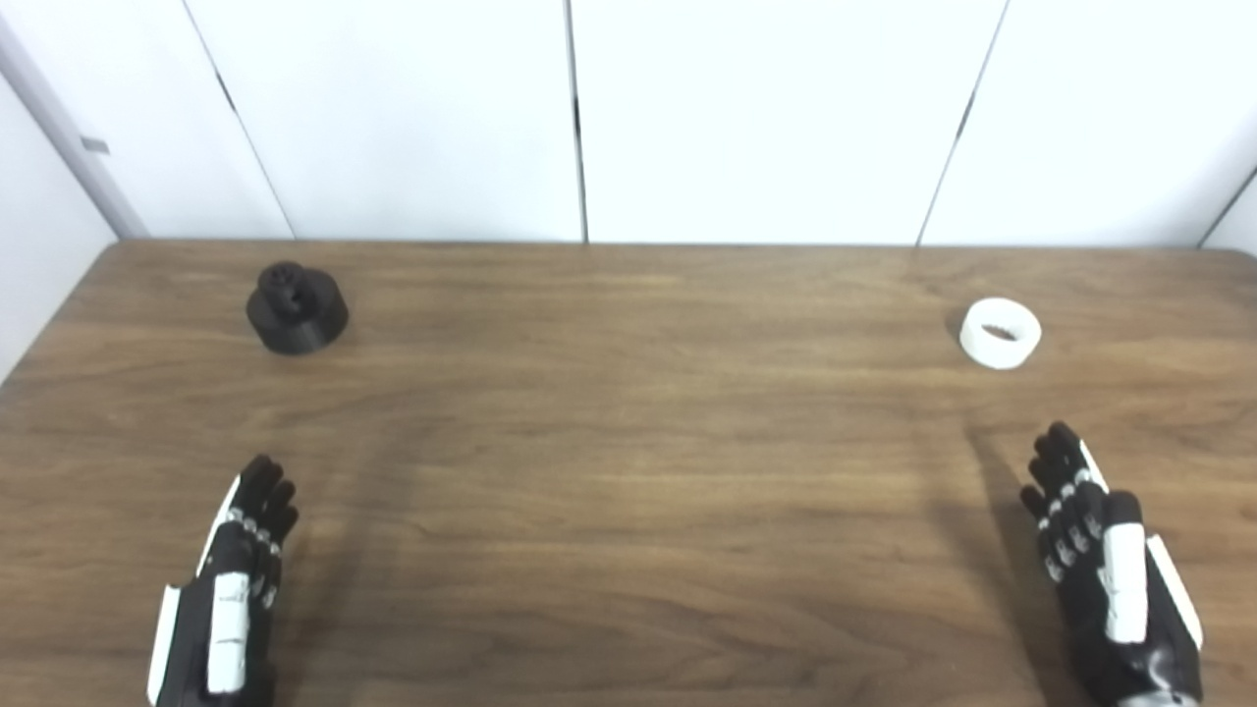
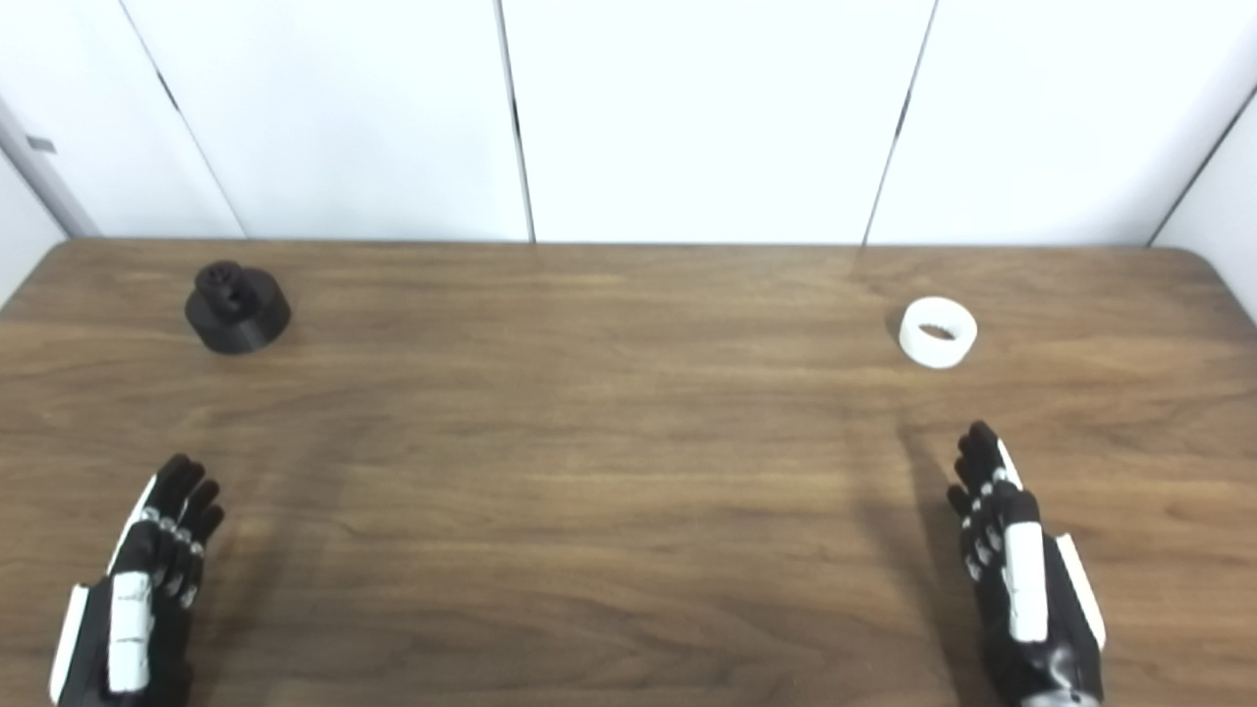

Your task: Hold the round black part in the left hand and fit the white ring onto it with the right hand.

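Note:
The round black part point(image 1: 296, 308) stands on the wooden table point(image 1: 628, 462) at the far left, its narrower hub pointing up. Across the table at the far right lies the white ring point(image 1: 1000, 334), flat with its hole upward. My left hand point(image 1: 234, 579) hovers near the front left edge, fingers stretched out and holding nothing, well short of the black part. At the front right my right hand point(image 1: 1095, 555) is also open, its fingertips a short way in front of the ring without touching it.
White wall panels point(image 1: 628, 118) rise directly behind the table's back edge. The table's left edge runs close to the black part, and its rounded right corner point(image 2: 1213, 260) lies beyond the ring.

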